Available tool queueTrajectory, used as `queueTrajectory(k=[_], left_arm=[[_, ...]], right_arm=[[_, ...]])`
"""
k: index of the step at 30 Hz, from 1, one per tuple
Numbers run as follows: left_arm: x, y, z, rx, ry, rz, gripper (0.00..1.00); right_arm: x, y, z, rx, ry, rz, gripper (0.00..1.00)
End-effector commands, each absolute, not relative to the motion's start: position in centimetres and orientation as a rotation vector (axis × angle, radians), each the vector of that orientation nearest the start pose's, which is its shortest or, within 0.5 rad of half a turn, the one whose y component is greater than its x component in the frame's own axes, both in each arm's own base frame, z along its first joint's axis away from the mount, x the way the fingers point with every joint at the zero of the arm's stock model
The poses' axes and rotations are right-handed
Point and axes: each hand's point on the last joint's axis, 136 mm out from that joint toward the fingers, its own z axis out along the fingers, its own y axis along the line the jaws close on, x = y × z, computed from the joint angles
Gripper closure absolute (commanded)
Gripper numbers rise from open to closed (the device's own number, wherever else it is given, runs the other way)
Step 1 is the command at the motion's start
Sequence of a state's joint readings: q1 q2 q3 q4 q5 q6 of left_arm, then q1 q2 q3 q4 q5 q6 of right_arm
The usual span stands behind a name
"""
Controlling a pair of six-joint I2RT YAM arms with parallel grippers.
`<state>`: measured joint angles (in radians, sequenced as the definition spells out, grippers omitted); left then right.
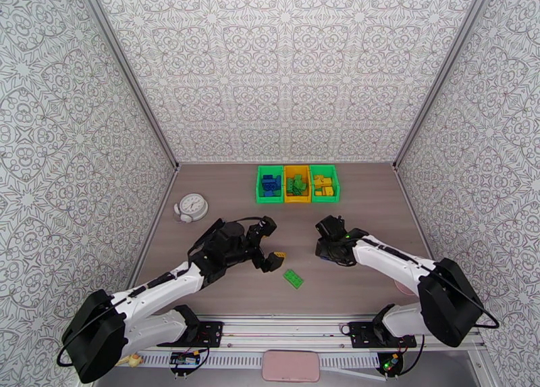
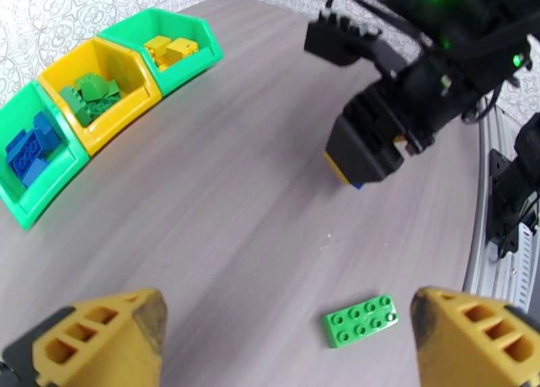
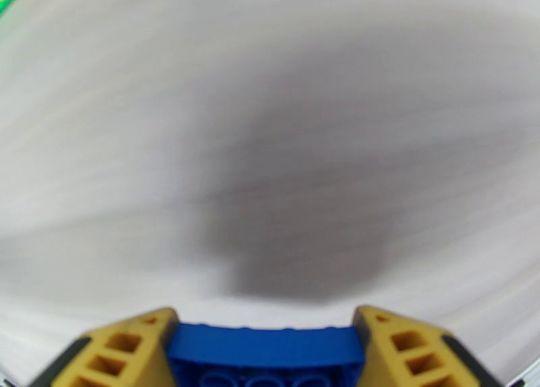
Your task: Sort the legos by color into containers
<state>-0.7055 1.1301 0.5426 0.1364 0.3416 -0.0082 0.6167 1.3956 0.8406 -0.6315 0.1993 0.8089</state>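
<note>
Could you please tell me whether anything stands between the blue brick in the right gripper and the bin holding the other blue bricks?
Nothing visible does. Only bare table lies between the blue brick in the right gripper and the left green bin; the loose green brick lies off that line.
</note>
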Motion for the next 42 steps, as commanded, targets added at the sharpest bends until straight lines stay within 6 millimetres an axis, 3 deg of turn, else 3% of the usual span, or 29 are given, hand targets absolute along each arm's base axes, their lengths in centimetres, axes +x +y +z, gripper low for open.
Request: queueTrajectory(k=[1,8,14,24,30,38,42], left_arm=[[23.9,-26.7,16.8,0.843,1.860,-0.771,0.00],[23.9,-24.3,16.9,0.749,1.881,-0.684,0.00],[23.7,-22.6,16.7,0.698,1.892,-0.638,0.00],[24.2,-21.1,17.1,0.678,1.868,-0.577,0.00],[25.0,-20.7,17.9,0.645,1.856,-0.562,0.00],[24.8,-20.1,17.4,0.635,1.871,-0.557,0.00],[25.3,-19.7,17.8,0.637,1.858,-0.550,0.00]], right_arm=[[30.0,16.9,11.3,0.193,2.568,0.214,0.41],[36.0,21.5,15.7,0.026,2.423,0.300,0.42],[41.1,26.1,17.0,-0.055,2.376,0.354,0.42],[49.2,31.7,16.8,-0.075,2.310,0.384,0.43],[53.8,34.0,16.7,-0.078,2.240,0.392,0.43],[58.2,36.0,16.0,-0.122,2.175,0.371,0.42],[59.3,36.7,15.3,-0.143,2.167,0.390,0.39]])
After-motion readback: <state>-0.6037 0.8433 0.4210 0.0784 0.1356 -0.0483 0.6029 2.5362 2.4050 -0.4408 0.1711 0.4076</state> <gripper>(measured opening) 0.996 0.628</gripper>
